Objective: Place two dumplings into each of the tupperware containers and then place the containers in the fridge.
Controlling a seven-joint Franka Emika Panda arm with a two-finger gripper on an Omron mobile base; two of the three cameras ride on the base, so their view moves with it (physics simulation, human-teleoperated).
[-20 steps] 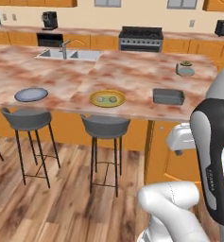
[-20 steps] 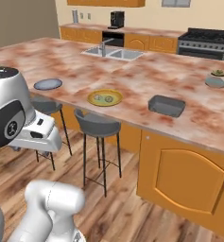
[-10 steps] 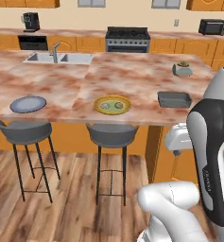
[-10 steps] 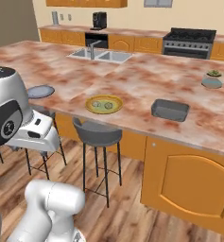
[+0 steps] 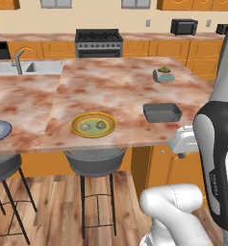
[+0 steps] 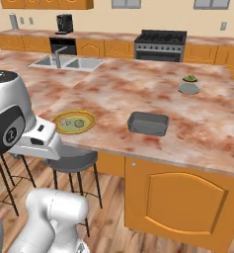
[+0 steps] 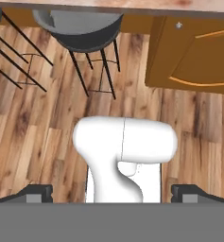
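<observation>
The marbled reddish-brown tabletop [image 5: 110, 91] spans the island. On it, near the front edge, sits a dark grey tupperware container [image 5: 162, 113], a shallow rectangular tub with rounded corners and a raised rim, with nothing in it. To its left, well apart, lies a round yellow-rimmed plate [image 5: 93, 125] carrying two small tan-olive dumplings [image 5: 94, 126] side by side. A potted plant [image 5: 163, 75] stands further back. A grey stool [image 5: 96, 161] is tucked below the plate. The end effector [image 7: 111, 194] points down at the wooden floor [image 7: 33, 137], fingertips [image 7: 38, 193] far apart, holding nothing.
</observation>
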